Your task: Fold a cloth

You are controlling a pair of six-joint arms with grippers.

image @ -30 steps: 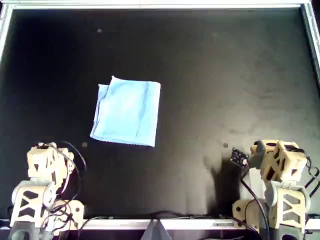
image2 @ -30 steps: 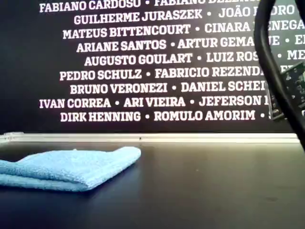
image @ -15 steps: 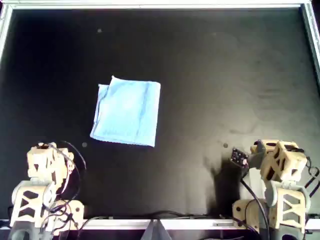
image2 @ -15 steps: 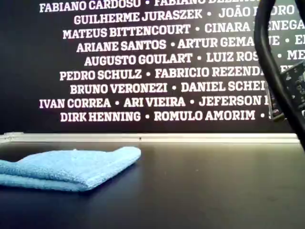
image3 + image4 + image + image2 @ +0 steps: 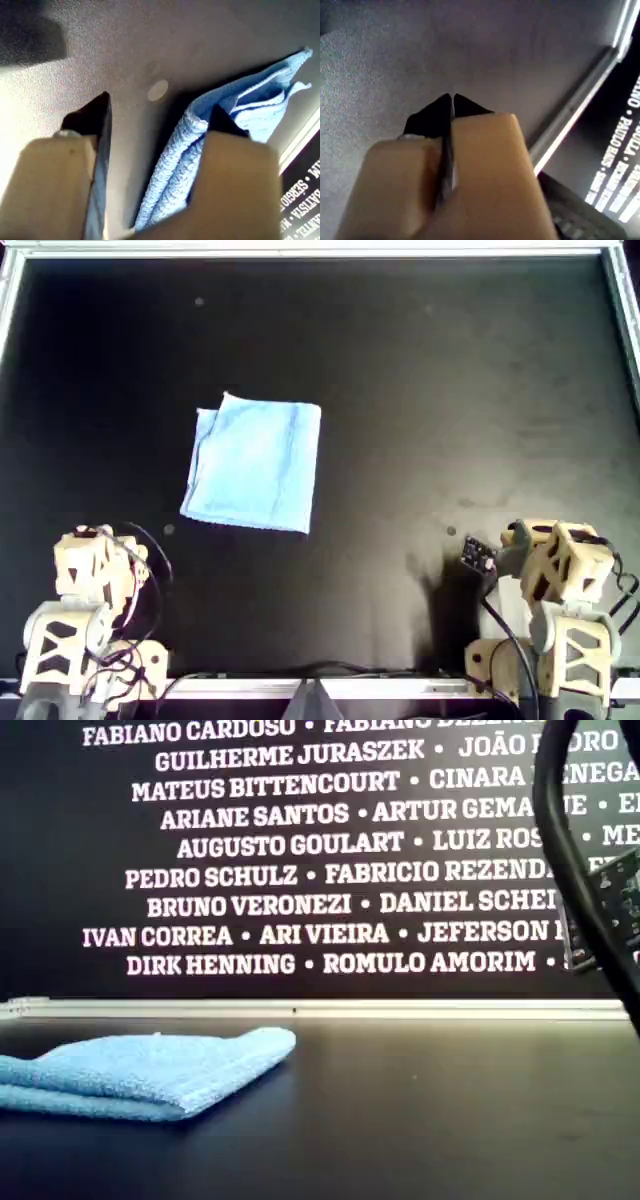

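Note:
The pale blue cloth lies folded in layers on the black table, left of centre in the overhead view. It shows at the exterior view's left. My first gripper is open and empty, low over the table. The cloth's stacked edges lie ahead of it, partly behind one finger. Its arm sits at the overhead view's lower left. My second gripper is shut and empty over bare table. Its arm sits at the lower right, far from the cloth.
A silver frame borders the black table. A small pale dot lies between the first arm and the cloth. A cable and circuit board hang at the exterior view's right. A dark wall with white names stands behind.

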